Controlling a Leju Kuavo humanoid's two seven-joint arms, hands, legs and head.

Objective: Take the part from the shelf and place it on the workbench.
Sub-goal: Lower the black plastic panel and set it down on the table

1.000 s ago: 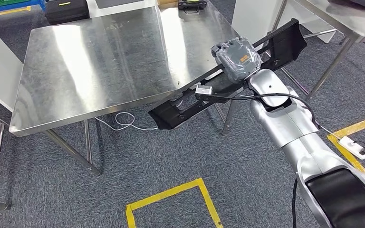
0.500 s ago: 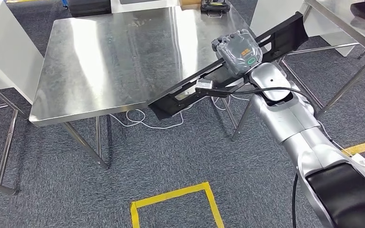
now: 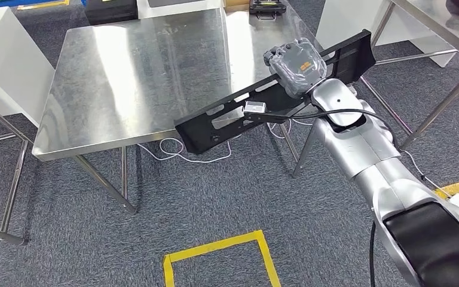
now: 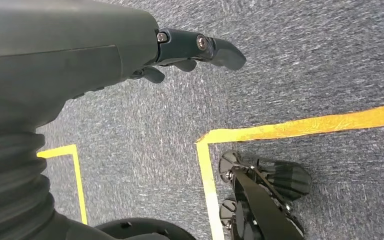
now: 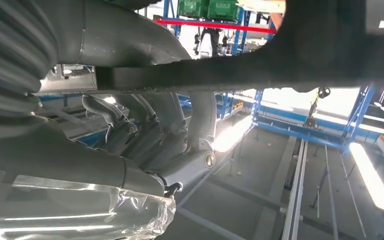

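A long black part [image 3: 215, 122] with slots runs slantwise above the near right corner of the steel workbench [image 3: 131, 72] in the head view. My right hand [image 3: 296, 66], under a clear plastic cover, grips it near its middle. The lower end juts past the bench's front edge; the upper end sticks out beyond the right side. In the right wrist view the part [image 5: 230, 70] crosses as a dark bar with my grey fingers [image 5: 200, 115] wrapped around it. My left hand [image 4: 190, 45] hangs over the carpet, holding nothing, fingers apart.
A second steel table [image 3: 430, 24] stands at the right, a white cabinet [image 3: 6, 54] at the left. One black case lies on the bench's far right corner, another behind the bench. A white cable [image 3: 173, 149] coils under it. Yellow tape [image 3: 215, 248] marks the carpet.
The camera has shifted, moving the whole scene right. Relative to the bench, the part in my right hand has swung left, its lower end now overlapping the bench's front edge.
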